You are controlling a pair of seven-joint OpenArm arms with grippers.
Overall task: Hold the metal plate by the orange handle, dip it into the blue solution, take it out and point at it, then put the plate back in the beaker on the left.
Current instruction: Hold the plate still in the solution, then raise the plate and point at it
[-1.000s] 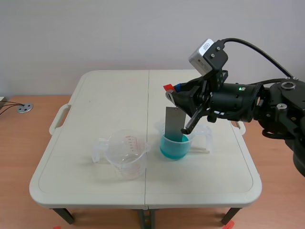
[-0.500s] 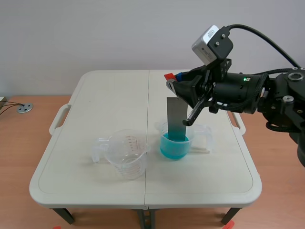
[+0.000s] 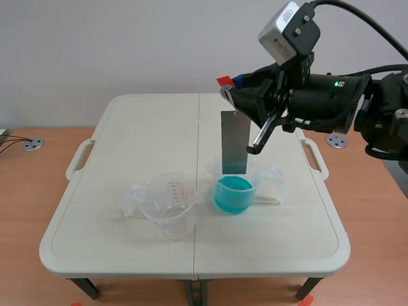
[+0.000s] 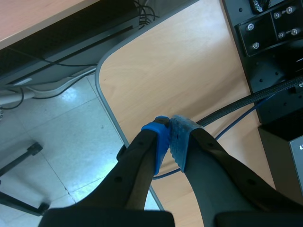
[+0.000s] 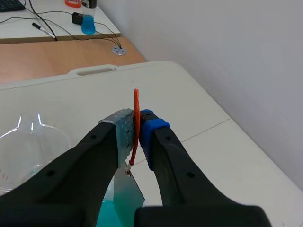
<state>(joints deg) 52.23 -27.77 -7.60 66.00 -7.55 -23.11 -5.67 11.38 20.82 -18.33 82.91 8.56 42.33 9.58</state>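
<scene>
Two beakers: an empty clear beaker point(image 3: 169, 207) stands on the left half of the bench point(image 3: 153, 127). The beaker of blue solution point(image 3: 262, 173) stands just beside it on the right, so the plate has a short trip between them.
Right gripper point(image 3: 231, 86): it is clenched on the orange handle point(image 3: 224, 81), with the pads pinching the thin tab from both sides. That grip keeps the fingers high and dry while the metal does the dipping.
Metal plate point(image 3: 234, 143): it hangs upright from the handle, directly over the blue solution point(image 3: 233, 191). Its lower edge sits about level with the beaker's rim. It appears clear of the liquid, though this angle does not quite settle it.
Position over the beaker: holding the plate above the solution probably lets any drips fall back in, not onto the bench.
Left gripper point(image 4: 169, 137): its pads are pressed together on nothing. It is parked off the bench above a wooden surface point(image 4: 189, 61) and the floor point(image 4: 61, 127), out of the scene view.
Step in hand: judging by the layout, the dip is at or near its end. Pointing at the plate and returning it to the empty beaker are not yet done.
Next move: the idle left arm looks like the one to do the pointing.
Risk: the plate hangs from a thin tab, so it could swing and clip a rim on the way across.
</scene>
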